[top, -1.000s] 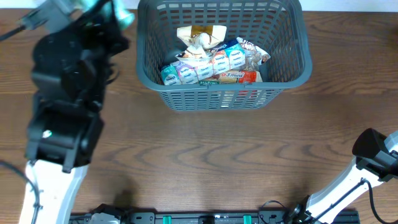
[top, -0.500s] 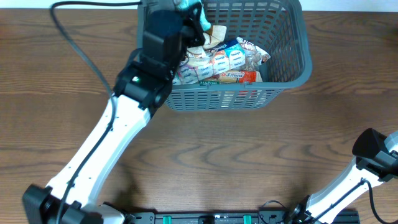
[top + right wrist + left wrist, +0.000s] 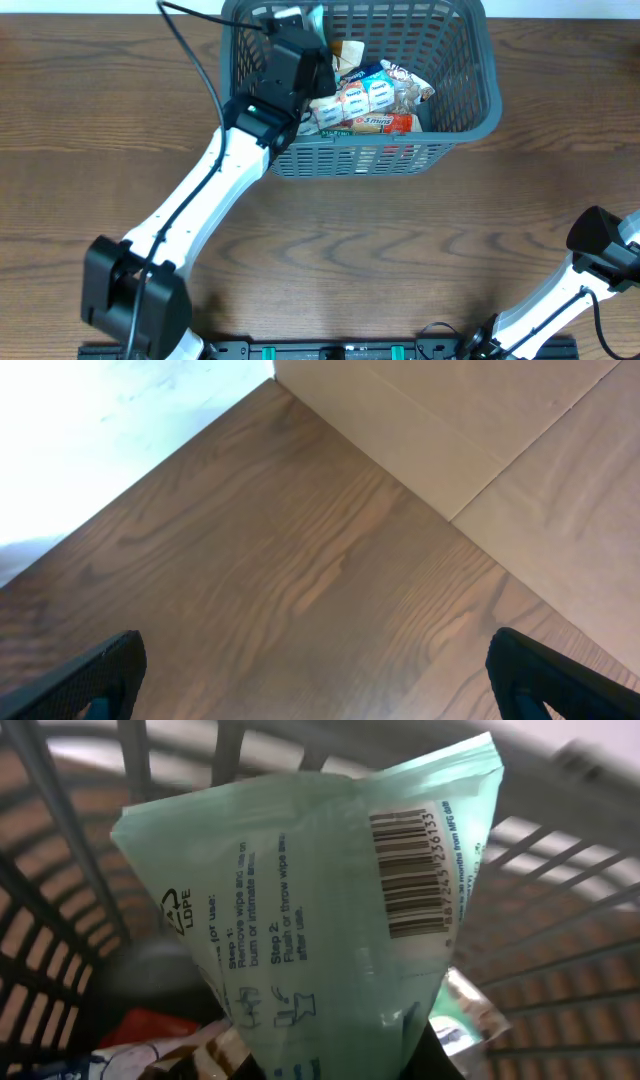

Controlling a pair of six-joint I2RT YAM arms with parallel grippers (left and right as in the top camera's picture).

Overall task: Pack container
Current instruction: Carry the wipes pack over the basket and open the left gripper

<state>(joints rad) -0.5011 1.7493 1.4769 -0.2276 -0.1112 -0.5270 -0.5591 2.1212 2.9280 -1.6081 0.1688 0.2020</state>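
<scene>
The left arm (image 3: 200,200) stretches from its base, well short of the container (image 3: 455,120) and to its left, diagonally up across the bench (image 3: 400,250). Its wrist is over the container's left near corner and dips inside the rim. The left fingers (image 3: 450,1060) are closed on the lower end of a pale green wipes packet (image 3: 310,920). The packet stands up from the grip with its barcode and printed instructions facing the wrist camera, and the container's slotted walls rise behind it on all sides. This looks like a carry pose for a drop: the packet hangs above the container's floor, not resting on it, so that it can be let go over the left part.

The container sits at the far edge of the bench, near the middle. Snack packets (image 3: 365,100) are heaped in it from the left wall to past the centre.

The right arm (image 3: 600,250) is folded low, well to the right of the container and nearer the front edge. The right fingers (image 3: 100,670) are spread wide and hold nothing over bare wood, apparently parked clear of the work.
</scene>
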